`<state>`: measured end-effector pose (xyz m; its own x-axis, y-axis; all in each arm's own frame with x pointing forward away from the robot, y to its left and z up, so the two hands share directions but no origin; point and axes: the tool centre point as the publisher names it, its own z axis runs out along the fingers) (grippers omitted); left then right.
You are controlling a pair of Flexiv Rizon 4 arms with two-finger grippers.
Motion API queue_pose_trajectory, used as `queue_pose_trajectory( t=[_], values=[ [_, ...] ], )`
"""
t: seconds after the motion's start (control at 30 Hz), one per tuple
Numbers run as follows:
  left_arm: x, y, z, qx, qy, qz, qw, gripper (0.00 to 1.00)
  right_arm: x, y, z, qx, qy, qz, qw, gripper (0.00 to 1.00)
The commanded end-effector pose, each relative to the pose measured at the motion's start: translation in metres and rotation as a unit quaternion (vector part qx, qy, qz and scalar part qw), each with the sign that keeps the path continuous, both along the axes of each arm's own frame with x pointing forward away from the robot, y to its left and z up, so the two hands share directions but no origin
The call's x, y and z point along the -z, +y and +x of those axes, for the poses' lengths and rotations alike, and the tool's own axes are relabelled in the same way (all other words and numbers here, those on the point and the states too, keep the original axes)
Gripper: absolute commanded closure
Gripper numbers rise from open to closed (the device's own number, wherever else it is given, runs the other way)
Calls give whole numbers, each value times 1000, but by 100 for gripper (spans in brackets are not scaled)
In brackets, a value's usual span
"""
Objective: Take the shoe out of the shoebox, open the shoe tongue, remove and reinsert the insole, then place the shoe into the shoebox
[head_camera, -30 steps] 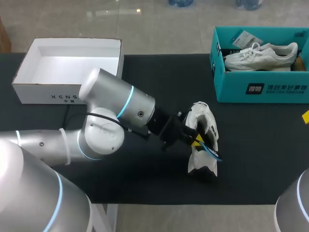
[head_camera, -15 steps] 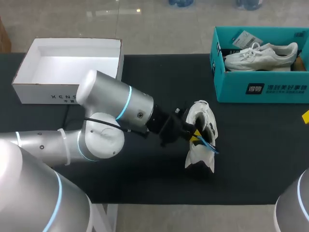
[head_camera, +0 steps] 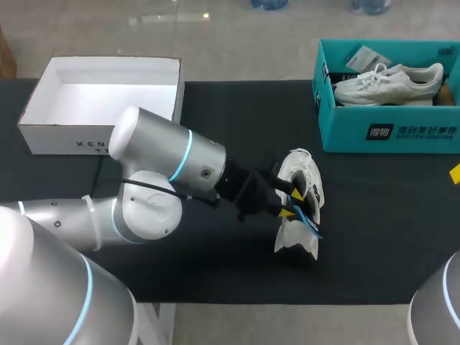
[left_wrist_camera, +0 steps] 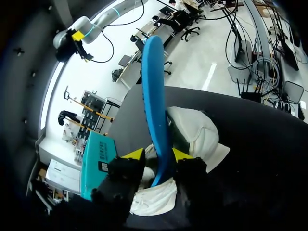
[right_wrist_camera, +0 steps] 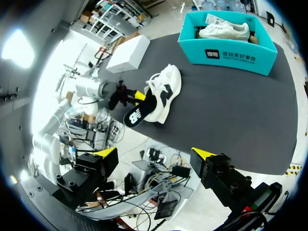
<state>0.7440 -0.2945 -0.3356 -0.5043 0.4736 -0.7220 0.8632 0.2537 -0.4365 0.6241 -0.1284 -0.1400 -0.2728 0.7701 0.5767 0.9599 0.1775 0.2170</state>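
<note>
A white and black shoe (head_camera: 305,169) lies on the black table (head_camera: 388,215), right of the middle. A blue insole (head_camera: 309,224) sticks out of its opening. My left gripper (head_camera: 292,203) is at that opening, and its yellow tips stand apart. In the left wrist view the insole (left_wrist_camera: 154,96) rises between the open fingers of my left gripper (left_wrist_camera: 158,155), with a gap on one side, over the shoe (left_wrist_camera: 197,134). My right gripper (right_wrist_camera: 154,156) hangs open and empty above the table's right side, far from the shoe (right_wrist_camera: 166,89). The teal shoebox (head_camera: 392,133) stands at the back right.
Another white shoe (head_camera: 388,83) lies inside the teal shoebox. An open white box (head_camera: 65,136) stands at the back left. My left arm (head_camera: 165,180) stretches across the table's middle toward the shoe.
My left gripper's fingers have parted around the blue insole. The gripper and the shoe have shifted slightly toward the left and front.
</note>
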Motion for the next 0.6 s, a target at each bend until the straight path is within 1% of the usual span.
queue_pose_trajectory(
  t=[0.03,0.07,0.13,0.23,0.27,0.3,0.33,0.4,0.43,0.47,0.5,0.6],
  values=[
    [-6,3,-6,1,-1,-4,1000,1,2,0,-9,24,-32,9,999,0],
    [-7,2,-7,2,0,-6,1000,3,2,0,-9,24,-32,9,999,0],
    [-9,-1,-10,3,4,-9,1000,15,2,0,-9,24,-32,9,999,0],
    [-11,-5,-13,5,6,-12,1000,26,2,0,-9,24,-32,9,999,0],
    [-11,-7,-14,6,7,-12,1000,32,2,0,-9,24,-32,9,999,0],
    [-11,-8,-15,7,8,-13,1000,40,2,0,-9,24,-32,9,999,0],
    [-11,-10,-16,9,8,-13,1000,51,2,0,-9,24,-32,9,999,0],
    [-11,-11,-17,11,10,-13,1000,64,2,0,-9,24,-32,9,999,0],
    [-11,-11,-17,13,10,-12,1000,75,2,0,-9,24,-32,9,999,0],
    [-11,-11,-18,15,12,-11,1000,91,2,0,-9,24,-32,9,999,0],
    [-10,-11,-18,17,13,-9,1000,100,2,0,-9,24,-32,9,999,0],
    [-8,-9,-20,21,13,-4,1000,100,2,0,-9,24,-32,9,999,0]
  ],
)
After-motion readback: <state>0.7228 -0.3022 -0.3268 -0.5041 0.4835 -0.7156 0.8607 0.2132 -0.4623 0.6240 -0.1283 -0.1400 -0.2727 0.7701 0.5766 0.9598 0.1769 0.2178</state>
